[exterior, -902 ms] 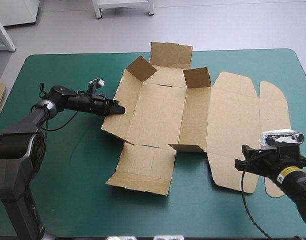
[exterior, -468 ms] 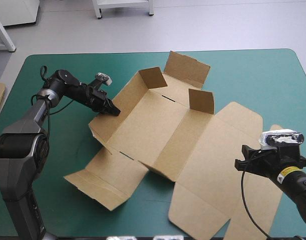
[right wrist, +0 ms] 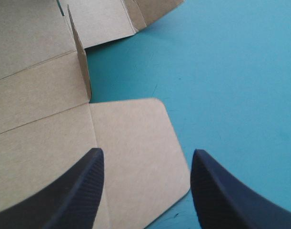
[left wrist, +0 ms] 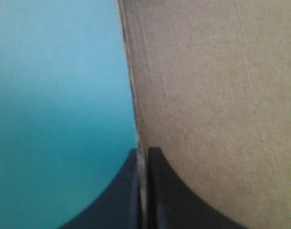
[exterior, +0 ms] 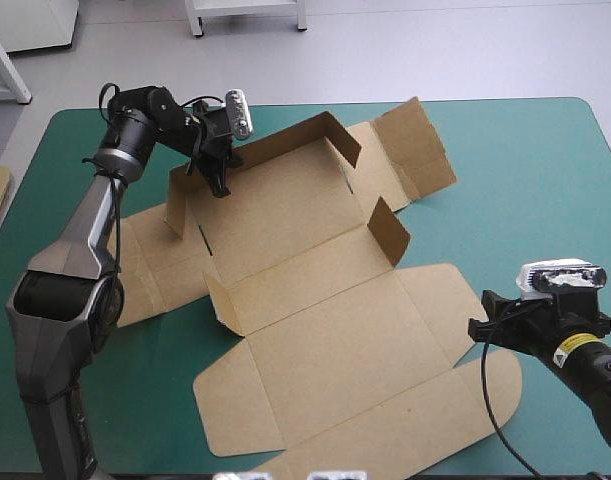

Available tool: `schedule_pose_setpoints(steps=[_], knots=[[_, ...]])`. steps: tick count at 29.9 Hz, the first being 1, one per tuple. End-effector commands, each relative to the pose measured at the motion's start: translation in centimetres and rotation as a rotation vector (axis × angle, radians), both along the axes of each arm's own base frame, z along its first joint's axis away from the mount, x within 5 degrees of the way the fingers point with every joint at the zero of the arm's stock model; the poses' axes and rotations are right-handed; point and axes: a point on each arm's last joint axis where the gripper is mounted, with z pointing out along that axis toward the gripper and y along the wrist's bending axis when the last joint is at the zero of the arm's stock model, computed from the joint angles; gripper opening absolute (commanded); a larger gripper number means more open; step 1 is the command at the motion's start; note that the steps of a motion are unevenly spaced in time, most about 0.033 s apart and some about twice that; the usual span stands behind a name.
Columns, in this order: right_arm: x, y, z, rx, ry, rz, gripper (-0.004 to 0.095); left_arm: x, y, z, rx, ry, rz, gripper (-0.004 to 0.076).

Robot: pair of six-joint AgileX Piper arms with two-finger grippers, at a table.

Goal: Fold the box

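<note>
A brown box (exterior: 315,300), mostly a flat sheet, lies askew on the teal-green surface (exterior: 545,170), the left gripper (exterior: 220,185) pinching a raised far wall (exterior: 275,138) tight between its fingers (left wrist: 164,191), probably to steer it, while the right gripper (right wrist: 146,153) hovers half open over a rounded flap (right wrist: 131,138).

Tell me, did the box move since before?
Yes. The box turned: its long end swung from the table's right edge toward the near edge, pulled by the left gripper.
</note>
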Motion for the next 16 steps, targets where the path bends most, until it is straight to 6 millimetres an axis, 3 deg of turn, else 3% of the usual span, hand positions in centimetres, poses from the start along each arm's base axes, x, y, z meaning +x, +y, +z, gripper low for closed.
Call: schedule_pose_setpoints(steps=[1,9,16], knots=[[0.4,0.1,1.8,0.021,-0.114,0.011,0.0509,-1.4,-2.5,5.4,0.016,-0.265,-0.112,-0.0008],[0.5,-0.5,1.9,-0.061,-0.141,-0.024,0.0509,-4.5,-9.4,6.1,0.186,-0.362,-0.225,-0.0009],[0.4,-1.8,2.9,-0.179,-0.142,-0.124,0.0509,-8.5,-12.2,9.1,0.21,-0.432,-0.125,-0.0009]])
